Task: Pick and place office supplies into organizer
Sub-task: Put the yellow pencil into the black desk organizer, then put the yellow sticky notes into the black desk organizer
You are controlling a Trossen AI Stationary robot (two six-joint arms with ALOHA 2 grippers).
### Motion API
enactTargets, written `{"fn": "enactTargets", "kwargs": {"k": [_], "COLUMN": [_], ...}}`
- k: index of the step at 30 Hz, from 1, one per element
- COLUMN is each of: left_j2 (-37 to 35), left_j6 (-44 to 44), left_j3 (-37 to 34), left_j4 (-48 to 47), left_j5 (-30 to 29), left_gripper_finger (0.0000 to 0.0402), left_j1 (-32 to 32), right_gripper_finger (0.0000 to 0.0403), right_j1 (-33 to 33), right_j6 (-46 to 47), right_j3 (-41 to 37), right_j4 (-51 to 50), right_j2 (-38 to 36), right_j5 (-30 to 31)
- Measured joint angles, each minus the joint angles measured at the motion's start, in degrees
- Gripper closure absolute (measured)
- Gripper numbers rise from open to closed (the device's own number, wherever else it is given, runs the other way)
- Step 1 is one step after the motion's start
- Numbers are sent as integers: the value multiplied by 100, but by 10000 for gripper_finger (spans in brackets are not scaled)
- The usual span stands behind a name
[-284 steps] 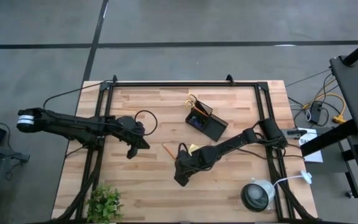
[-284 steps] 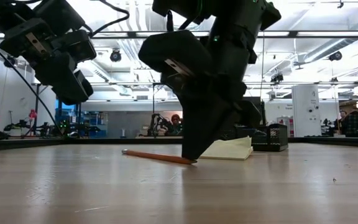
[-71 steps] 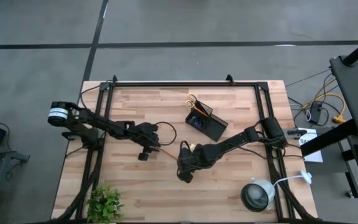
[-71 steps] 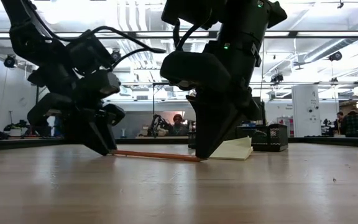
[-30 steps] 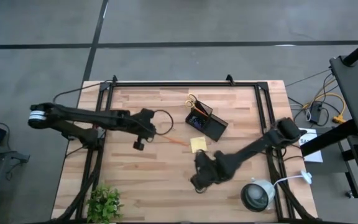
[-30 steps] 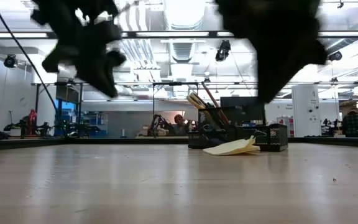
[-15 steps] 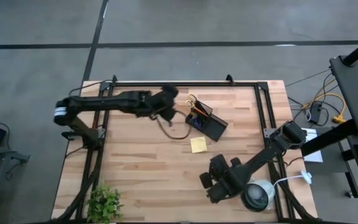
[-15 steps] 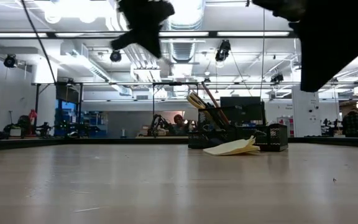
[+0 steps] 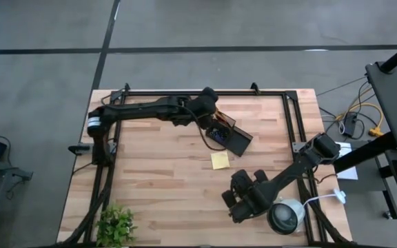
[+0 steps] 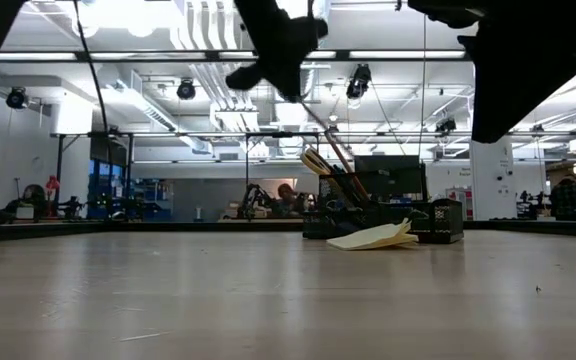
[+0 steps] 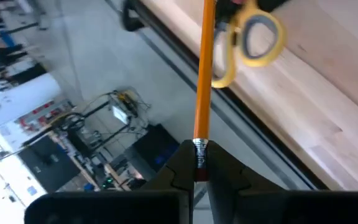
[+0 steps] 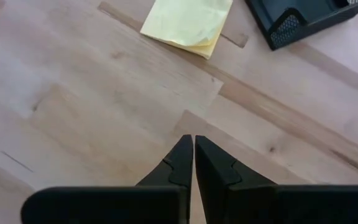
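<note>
My left gripper (image 11: 199, 163) is shut on an orange pencil (image 11: 204, 74). It hangs high over the table's far middle (image 9: 211, 110), beside the black organizer (image 9: 230, 136). The pencil points past the yellow scissors handles (image 11: 255, 38), which stick up from the organizer. A yellow sticky-note pad (image 9: 220, 160) lies flat on the wood, also seen in the right wrist view (image 12: 188, 23). My right gripper (image 12: 193, 142) is shut with nothing in it. It hovers above the near right of the table (image 9: 235, 207). My left gripper pinches the pencil's end with the metal band (image 11: 199, 149) between its two fingers. The pencil runs straight out from the fingers, in line with them. It is lifted clear of the table, slanting down toward the organizer.
A round grey-white lamp (image 9: 284, 217) stands just right of my right gripper. A green plant (image 9: 116, 224) sits at the near left corner. Dark frame rails (image 9: 198, 92) border the table. Bare wood lies left of and in front of the sticky-note pad.
My left gripper has picked the pencil up from near the table's middle and carried it toward the far right, to just above the organizer, rolling its wrist on the way. My right gripper has drifted a little toward the lamp and stayed shut.
</note>
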Motion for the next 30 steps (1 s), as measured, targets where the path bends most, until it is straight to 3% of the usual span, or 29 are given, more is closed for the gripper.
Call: {"fn": "enactTargets", "kwargs": {"k": [11, 17, 22, 26, 30], "left_j2": [613, 870, 888, 849, 659], "left_j6": [544, 546, 526, 16, -478], "left_j3": [-33, -56, -262, -266, -264], "left_j4": [477, 513, 1601, 2235, 2121], "left_j5": [35, 386, 400, 260, 174], "left_gripper_finger": [388, 369, 350, 327, 306], "left_j1": [156, -22, -297, -424, -427], "right_gripper_finger": [394, 394, 394, 394, 394], "right_j1": [4, 4, 9, 34, 35], "right_j6": [-417, -583, -641, -640, -659], "right_j3": [0, 0, 0, 0, -13], "right_j4": [7, 31, 45, 67, 85], "right_j2": [-47, -48, -48, -48, -48], "right_j5": [-23, -332, -469, -475, -474]}}
